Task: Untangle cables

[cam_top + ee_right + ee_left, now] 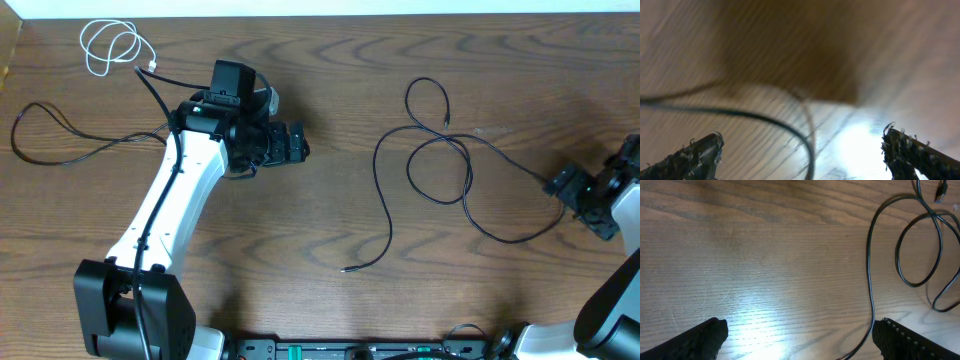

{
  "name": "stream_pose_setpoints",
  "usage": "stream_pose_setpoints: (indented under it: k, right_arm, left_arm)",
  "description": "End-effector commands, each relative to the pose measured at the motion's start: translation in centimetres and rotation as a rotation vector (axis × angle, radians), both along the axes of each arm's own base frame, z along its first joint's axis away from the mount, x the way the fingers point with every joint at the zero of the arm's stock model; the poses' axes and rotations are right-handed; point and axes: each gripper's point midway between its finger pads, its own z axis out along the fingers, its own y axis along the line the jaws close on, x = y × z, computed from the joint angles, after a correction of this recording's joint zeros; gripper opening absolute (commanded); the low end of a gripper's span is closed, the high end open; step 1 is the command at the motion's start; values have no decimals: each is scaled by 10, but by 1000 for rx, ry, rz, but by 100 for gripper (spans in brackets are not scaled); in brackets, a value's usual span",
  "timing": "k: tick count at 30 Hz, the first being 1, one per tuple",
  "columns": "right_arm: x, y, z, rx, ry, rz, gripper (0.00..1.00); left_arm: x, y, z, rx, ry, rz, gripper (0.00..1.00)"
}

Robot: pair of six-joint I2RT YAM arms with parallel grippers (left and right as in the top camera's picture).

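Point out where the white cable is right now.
In the overhead view, the white cable lies coiled near the table's far corner on the robot's left. It sits beyond the left arm, apart from the left hand.

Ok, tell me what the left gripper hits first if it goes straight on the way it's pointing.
Probably the table: the left gripper, open, points down at bare wood. The black cable lies off to its right, out of that line, though depth is hard to judge.
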Motion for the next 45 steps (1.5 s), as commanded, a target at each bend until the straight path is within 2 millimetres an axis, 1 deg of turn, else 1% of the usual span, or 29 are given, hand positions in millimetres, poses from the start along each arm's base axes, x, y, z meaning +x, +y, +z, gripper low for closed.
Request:
stream_pose_setpoints:
  k: [1,5,7,8,10,11,12,13,16,19,20,22,25,27,31,32,33,34,35,36,38,42,45]
  right_arm:
    - [-8,16,-12,42,11,102,98]
    - [-26,7,-29,-31,67,63,99]
    - [-29,4,-35,-53,68,38,99]
    - [-28,4,-36,-57,54,39,92]
    - [-24,4,-37,-56,31,42,89]
    - [-21,5,-37,-53,17,45,86]
    - [-19,5,-37,-50,2,48,79]
    - [-16,6,-37,-49,-11,50,64]
    - [-9,10,-35,-25,-49,63,40]
    - [1,20,-32,30,-105,89,9]
    - [5,24,-30,53,-123,100,1]
    - [13,34,-24,109,-168,125,1]
    - [31,52,-3,217,-264,178,1]
    - [44,63,21,288,-342,207,1]
    - [69,77,90,434,-501,172,1]
    - [76,86,123,509,-575,169,1]
    - [79,91,138,548,-610,174,1]
    - [82,98,163,606,-662,182,1]
    - [83,110,197,701,-726,195,1]
    - [83,118,219,762,-762,209,1]
    - [81,133,256,843,-822,244,1]
    - [76,163,314,886,-935,329,1]
    - [68,195,359,886,-1049,447,2]
  left_arm:
    - [1,0,-1,10,-1,-11,98]
    - [1,0,-1,10,-1,-10,98]
    - [1,0,-1,10,-1,-10,98]
    - [1,0,-1,10,-1,-11,98]
    - [1,0,-1,10,-1,-11,98]
    - [1,0,-1,10,-1,-10,98]
    - [1,0,-1,10,-1,-10,98]
    - [1,0,-1,10,-1,-10,98]
    - [1,0,-1,10,-1,-10,98]
    - [1,0,-1,10,-1,-10,98]
    - [1,0,-1,10,-1,-10,98]
    - [1,0,-1,10,-1,-10,98]
    - [1,0,-1,10,-1,-10,98]
    - [1,0,-1,10,-1,-11,98]
    - [1,0,-1,10,-1,-10,98]
    - [1,0,-1,10,-1,-10,98]
    - [1,0,-1,10,-1,-10,98]
    - [1,0,-1,10,-1,-10,98]
    - [1,0,-1,10,-1,-10,98]
    - [1,0,-1,10,-1,-10,98]
    - [1,0,-1,10,-1,-10,98]
    - [1,0,-1,10,-1,-10,98]
    - [1,0,-1,10,-1,-10,98]
